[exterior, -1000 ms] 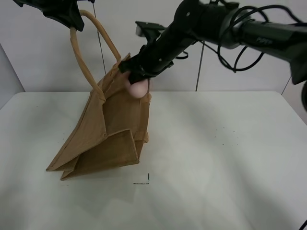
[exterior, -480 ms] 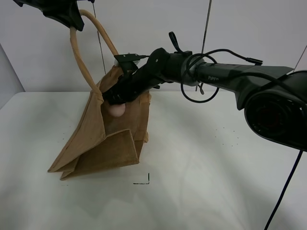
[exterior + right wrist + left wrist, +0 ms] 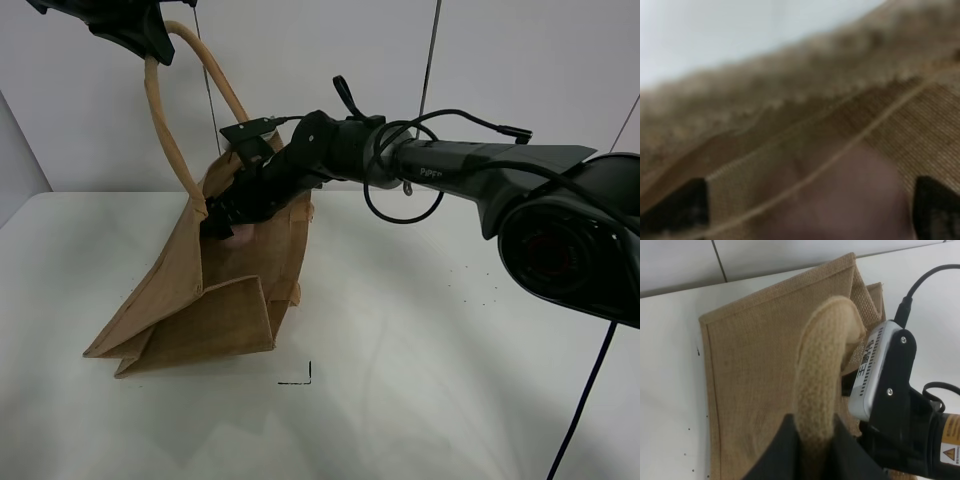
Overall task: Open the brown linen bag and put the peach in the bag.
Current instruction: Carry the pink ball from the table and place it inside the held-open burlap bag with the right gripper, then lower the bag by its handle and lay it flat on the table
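The brown linen bag (image 3: 215, 310) hangs tilted, its bottom resting on the white table (image 3: 450, 330). My left gripper (image 3: 150, 42) is shut on one beige handle (image 3: 165, 130) and holds it high at the top left. In the left wrist view my left gripper (image 3: 816, 442) pinches that handle (image 3: 822, 365) above the bag (image 3: 755, 370). My right gripper (image 3: 232, 222) reaches into the bag's open mouth, opening to let go of the pink peach (image 3: 240, 236). The right wrist view is blurred: the peach (image 3: 855, 200) sits between my right gripper's fingertips (image 3: 935, 205), inside the weave (image 3: 920, 130).
A small black corner mark (image 3: 300, 378) lies on the table in front of the bag. The right arm (image 3: 450, 160) stretches across the middle of the exterior view, with loose cables (image 3: 400, 205) hanging. A grey wall (image 3: 520, 80) stands behind the table.
My right gripper has carried the peach left and down, from above the bag's rim into its mouth. The bag's bottom has slid a little to the left. The left gripper has not moved.
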{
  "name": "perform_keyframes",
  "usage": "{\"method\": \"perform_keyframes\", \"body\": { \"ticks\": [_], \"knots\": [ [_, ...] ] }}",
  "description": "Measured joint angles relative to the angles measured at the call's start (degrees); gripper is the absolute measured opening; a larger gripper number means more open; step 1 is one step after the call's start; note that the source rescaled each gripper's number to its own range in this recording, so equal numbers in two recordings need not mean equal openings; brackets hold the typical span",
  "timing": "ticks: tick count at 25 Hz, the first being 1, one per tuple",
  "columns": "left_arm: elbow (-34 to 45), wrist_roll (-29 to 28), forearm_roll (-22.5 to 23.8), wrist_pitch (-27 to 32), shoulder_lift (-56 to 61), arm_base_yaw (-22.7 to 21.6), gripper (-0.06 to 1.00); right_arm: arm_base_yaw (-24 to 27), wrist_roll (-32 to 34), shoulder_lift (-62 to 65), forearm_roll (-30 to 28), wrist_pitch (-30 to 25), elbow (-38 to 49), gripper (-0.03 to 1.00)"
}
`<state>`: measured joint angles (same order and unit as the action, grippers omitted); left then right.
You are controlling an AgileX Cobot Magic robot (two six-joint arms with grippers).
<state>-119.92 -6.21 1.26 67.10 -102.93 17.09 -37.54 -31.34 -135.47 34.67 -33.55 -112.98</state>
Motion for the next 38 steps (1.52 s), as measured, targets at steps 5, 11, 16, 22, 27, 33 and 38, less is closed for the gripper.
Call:
{"method": "perform_keyframes", "body": {
  "ticks": [5,11,16,22,27,33,38],
  "knots": [
    [0.0,0.0,-0.1,0.0,0.0,0.0,0.0,0.0,5.1,0.2,-7.0,-6.1,-0.4,1.0],
    [0.0,0.0,-0.1,0.0,0.0,0.0,0.0,0.5,13.2,1.7,-14.1,-21.6,-7.1,1.0],
    [0.0,0.0,-0.1,0.0,0.0,0.0,0.0,1.7,20.6,2.1,-17.3,-29.3,-12.0,1.0],
    [0.0,0.0,-0.1,0.0,0.0,0.0,0.0,5.1,24.2,2.1,-22.2,-34.9,-12.0,1.0],
    [0.0,0.0,-0.1,0.0,0.0,0.0,0.0,11.5,24.7,2.1,-25.2,-36.1,-12.0,1.0],
    [0.0,0.0,-0.1,0.0,0.0,0.0,0.0,22.0,24.9,2.1,-27.7,-36.1,-12.0,1.0],
    [0.0,0.0,-0.1,0.0,0.0,0.0,0.0,31.9,25.0,2.1,-28.3,-36.1,-12.0,1.0]
  ]
}}
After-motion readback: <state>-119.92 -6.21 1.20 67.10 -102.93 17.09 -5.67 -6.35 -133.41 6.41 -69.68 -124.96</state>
